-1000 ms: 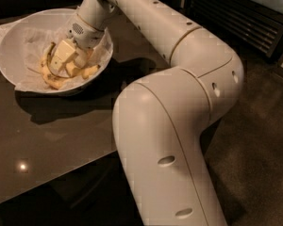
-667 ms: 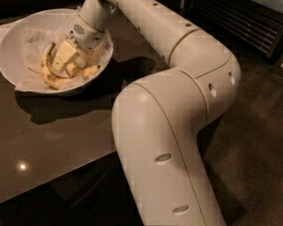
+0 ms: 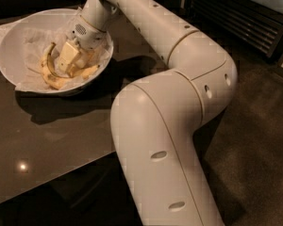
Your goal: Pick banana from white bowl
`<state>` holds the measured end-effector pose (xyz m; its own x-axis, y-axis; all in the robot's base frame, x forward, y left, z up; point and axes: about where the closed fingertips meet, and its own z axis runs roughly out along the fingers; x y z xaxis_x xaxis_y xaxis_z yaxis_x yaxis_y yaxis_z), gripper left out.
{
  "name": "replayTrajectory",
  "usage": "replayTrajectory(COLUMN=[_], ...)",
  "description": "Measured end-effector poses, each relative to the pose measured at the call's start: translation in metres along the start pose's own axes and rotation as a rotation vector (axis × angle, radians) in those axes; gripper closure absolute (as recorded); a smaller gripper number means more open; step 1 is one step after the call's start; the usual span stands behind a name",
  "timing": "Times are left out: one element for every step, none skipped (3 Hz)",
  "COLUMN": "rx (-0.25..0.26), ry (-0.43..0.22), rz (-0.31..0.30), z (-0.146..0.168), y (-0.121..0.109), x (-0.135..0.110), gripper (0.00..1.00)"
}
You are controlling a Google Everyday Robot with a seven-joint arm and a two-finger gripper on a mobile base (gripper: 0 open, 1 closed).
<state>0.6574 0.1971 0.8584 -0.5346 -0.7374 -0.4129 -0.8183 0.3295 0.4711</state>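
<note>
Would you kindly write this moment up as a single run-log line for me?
step: pick | gripper: down inside white bowl, over banana | grasp: cannot tell | banana: in bowl, not yet lifted

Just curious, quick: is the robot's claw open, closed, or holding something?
Gripper: down in the white bowl among the bananas; grip cannot be told.

Gripper (image 3: 66, 59): pale cream casing, positioned inside the white bowl (image 3: 9, 46) at the table's far-left corner. Bowl lining: crumpled white paper (image 3: 35, 36). Banana (image 3: 87, 72): yellow. Thinner banana (image 3: 48, 62): yellow with dark-lined edges. Arm (image 3: 179, 55): off-white, with small dark oval recesses. Table (image 3: 47, 140): glossy dark brown, with one bright reflected spot. Floor (image 3: 254, 149): dark, faintly speckled.
</note>
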Motion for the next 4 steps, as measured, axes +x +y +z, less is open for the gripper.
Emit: replayTrajectory(rx=[0.031,0.056,0.056,0.086], ry=[0.01,0.022,0.022,0.006], rz=[-0.001,0.002,0.002,-0.054], z=[0.0,0.0,0.0,-0.014], y=[-0.011,-0.018,-0.018,-0.01], x=[0.003,0.005,0.005,0.001], gripper=[0.76,0.98,1.0,1.0])
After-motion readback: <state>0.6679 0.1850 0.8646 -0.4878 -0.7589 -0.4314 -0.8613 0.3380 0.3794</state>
